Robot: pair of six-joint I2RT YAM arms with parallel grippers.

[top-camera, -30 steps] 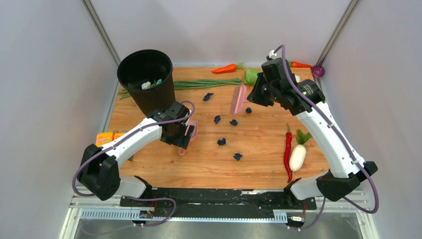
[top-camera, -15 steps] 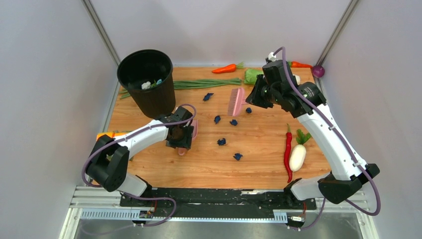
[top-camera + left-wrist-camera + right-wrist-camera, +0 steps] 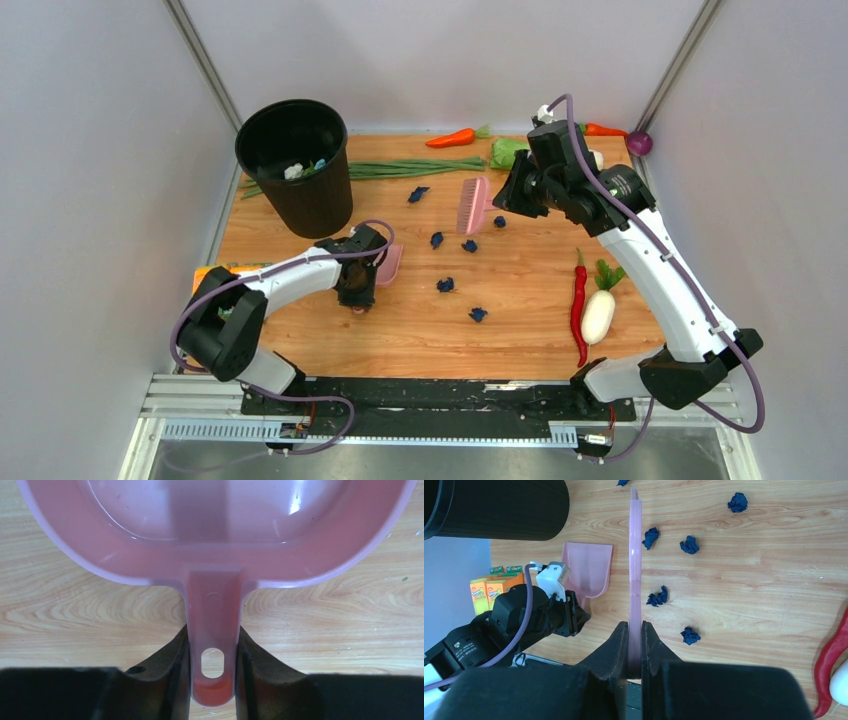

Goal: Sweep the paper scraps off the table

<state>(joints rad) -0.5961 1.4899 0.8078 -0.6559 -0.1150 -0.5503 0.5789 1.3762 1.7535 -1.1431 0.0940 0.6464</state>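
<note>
Several dark navy paper scraps lie scattered on the wooden table, between the two arms. My left gripper is shut on the handle of a pink dustpan, which lies flat on the table left of the scraps. My right gripper is shut on the handle of a pink brush, held above the table's far middle. One scrap lies just under the brush.
A black bin with white and blue trash stands at the far left. Green onions, a carrot and a leafy green line the far edge. A red chili and white radish lie right. An orange pack sits at the left edge.
My left gripper has come down to the dustpan and closed on its handle. The right arm has held the brush still.
</note>
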